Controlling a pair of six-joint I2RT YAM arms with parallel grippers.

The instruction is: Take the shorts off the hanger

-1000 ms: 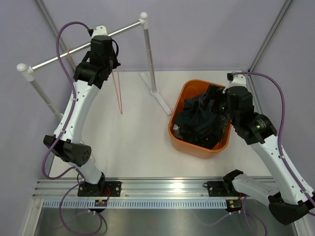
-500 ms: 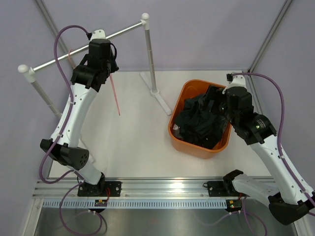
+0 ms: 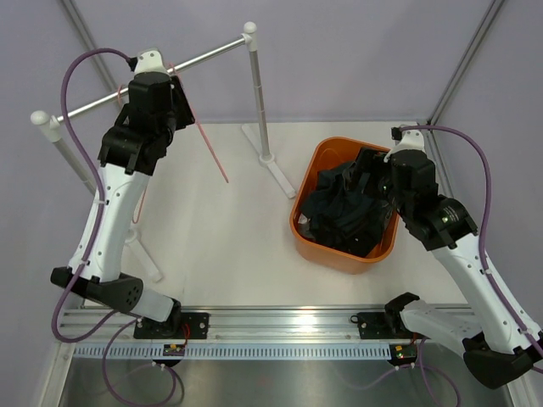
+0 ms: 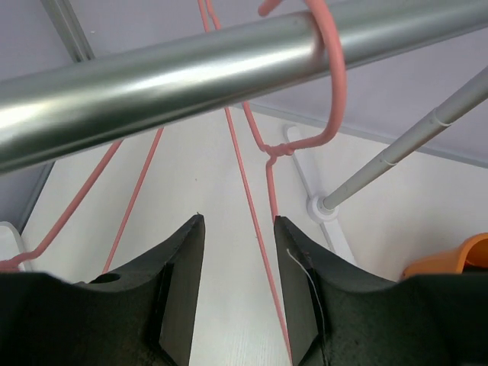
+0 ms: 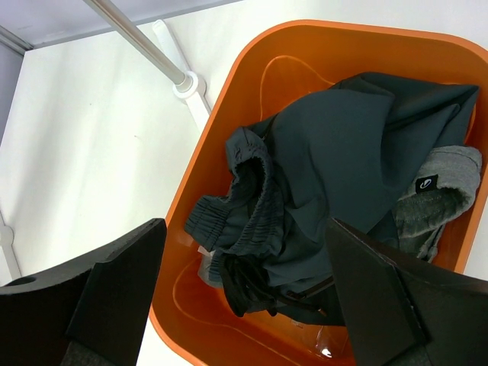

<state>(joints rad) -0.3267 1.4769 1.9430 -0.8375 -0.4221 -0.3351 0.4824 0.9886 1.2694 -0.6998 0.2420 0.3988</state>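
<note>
The left gripper point(image 4: 238, 221) is raised to a silver metal rail point(image 4: 152, 76), its jaws partly apart and clamping nothing. A bare pink wire hanger point(image 4: 335, 84) hooks over the rail just above the jaws, one wire running down through the gap. It hangs by its own hook, so it needs no grip. The right gripper point(image 5: 244, 229), jaws wide and empty, hovers over an orange plastic bin point(image 5: 252, 61). Directly below those jaws lie limp dark navy shorts point(image 5: 335, 145), with mid-grey shorts point(image 5: 446, 191) off to one side. Both are off the hanger.
</note>
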